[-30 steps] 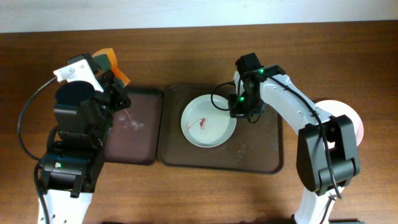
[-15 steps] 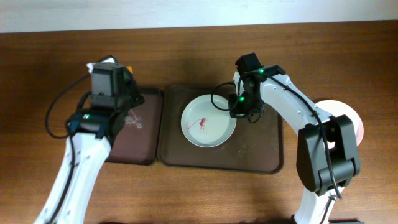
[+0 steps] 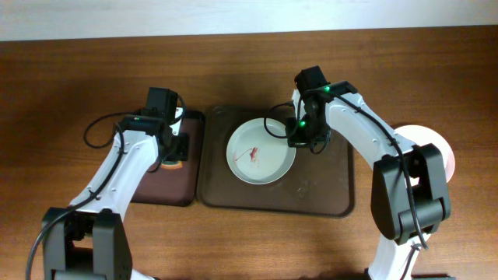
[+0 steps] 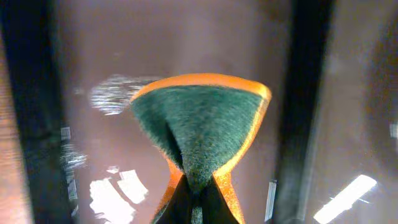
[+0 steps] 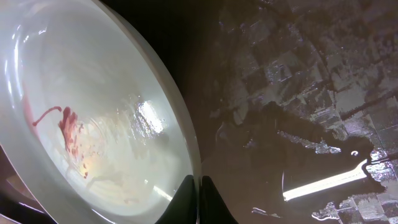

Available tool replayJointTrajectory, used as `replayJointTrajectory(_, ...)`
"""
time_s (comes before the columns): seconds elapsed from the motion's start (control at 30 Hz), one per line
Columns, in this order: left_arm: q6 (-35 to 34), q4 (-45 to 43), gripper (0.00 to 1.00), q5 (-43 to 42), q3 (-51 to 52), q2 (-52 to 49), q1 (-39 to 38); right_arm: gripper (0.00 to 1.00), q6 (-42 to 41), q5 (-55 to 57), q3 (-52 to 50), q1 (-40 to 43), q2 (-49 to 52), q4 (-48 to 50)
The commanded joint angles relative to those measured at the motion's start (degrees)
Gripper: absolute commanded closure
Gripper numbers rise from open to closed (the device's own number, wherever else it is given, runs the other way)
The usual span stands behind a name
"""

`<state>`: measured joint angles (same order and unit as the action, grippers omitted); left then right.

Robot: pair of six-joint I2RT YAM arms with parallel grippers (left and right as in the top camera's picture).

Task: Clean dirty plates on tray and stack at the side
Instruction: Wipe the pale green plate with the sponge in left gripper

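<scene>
Overhead view: wooden table (image 3: 249, 62), two trays side by side at centre. The large brown tray (image 3: 327, 194) lies right of centre, and one white plate (image 3: 261, 152) sits in its left half with its rim close to the tray's left wall. A red smear (image 3: 254, 152) marks the middle of the plate; in the right wrist view it shows as a thin curl and a blotch, with wet sheen around it. The tray floor to the right of the plate is bare and shows faint wet patches. The right gripper (image 3: 299, 138) is at the plate's right-hand edge. In the right wrist view its two dark fingertips stand at the bottom centre of the frame, pressed together over the plate's rim. A second plate (image 3: 440, 148) lies on the table off the tray, near the right edge of the frame, partly covered by the right arm; cannot tell whether more lie under it. The smaller dark tray (image 3: 167, 183) sits just left of the brown tray. The left gripper (image 3: 173, 152) hangs over its upper right part, pinching an orange sponge (image 4: 199, 124) with the green scouring face toward the wrist camera. The sponge is folded at the pinch and fans out above the wet tray floor; cannot tell whether it touches.
</scene>
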<state>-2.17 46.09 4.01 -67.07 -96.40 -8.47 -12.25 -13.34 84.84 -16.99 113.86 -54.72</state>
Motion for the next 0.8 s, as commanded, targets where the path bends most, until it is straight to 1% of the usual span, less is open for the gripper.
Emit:
replayJointTrajectory(0.0, 1.79, -2.60, 1.00, -18.80, -2.23, -0.11, 0.33, 0.96, -0.46, 0.50, -0.35, -0.26, 0.90, -0.13)
replayJointTrajectory(0.07, 1.55, -8.46, 1.00, -33.94, -2.36, -0.13, 0.22, 0.96, -0.48, 0.48, -0.35, -0.26, 0.90, -0.15)
replayJointTrajectory(0.1, -2.82, -12.33, 1.00, -37.33, -2.36, -0.20, -0.57, 0.96, -0.48, 0.46, -0.35, -0.28, 0.90, -0.17)
replayJointTrajectory(0.2, -12.90, -15.47, 1.00, -31.87, -2.36, -1.22, -3.45, 0.96, -0.50, 0.20, -0.35, -0.31, 0.90, -0.20)
replayJointTrajectory(0.27, -18.34, -16.94, 1.00, -31.23, -2.36, -4.00, -6.32, 0.96, -0.50, 0.04, -0.35, -0.31, 0.90, -0.20)
replayJointTrajectory(0.37, -19.85, -20.94, 1.00, -33.70, -2.36, -8.76, -10.64, 0.96, -0.50, 0.07, -0.35, -0.31, 0.90, -0.42)
replayJointTrajectory(0.47, -24.17, -25.18, 1.00, -36.30, -2.36, -12.74, -14.12, 0.96, -0.48, 0.07, -0.35, -0.31, 0.90, -0.63)
replayJointTrajectory(0.5, -24.44, -27.12, 1.00, -38.27, -2.36, -14.01, -15.34, 0.96, -0.48, 0.07, -0.35, -0.31, 0.90, -0.61)
replayJointTrajectory(0.53, -24.85, -27.63, 1.00, -38.53, -2.36, -14.40, -16.04, 0.96, -0.48, 0.07, -0.35, -0.31, 0.90, -0.61)
replayJointTrajectory(0.67, -25.44, -27.50, 1.00, -36.79, -2.36, -17.07, -17.53, 0.96, -0.48, 0.07, -0.35, -0.31, 0.90, -0.63)
replayJointTrajectory(0.73, -25.42, -23.37, 1.00, -30.42, -2.38, -16.81, -16.57, 0.96, -0.48, 0.09, -0.35, -0.31, 0.90, -0.81)
replayJointTrajectory(0.77, -25.42, -21.77, 1.00, -28.81, -2.38, -16.76, -15.93, 0.96, -0.48, 0.09, -0.35, -0.31, 0.90, -0.83)
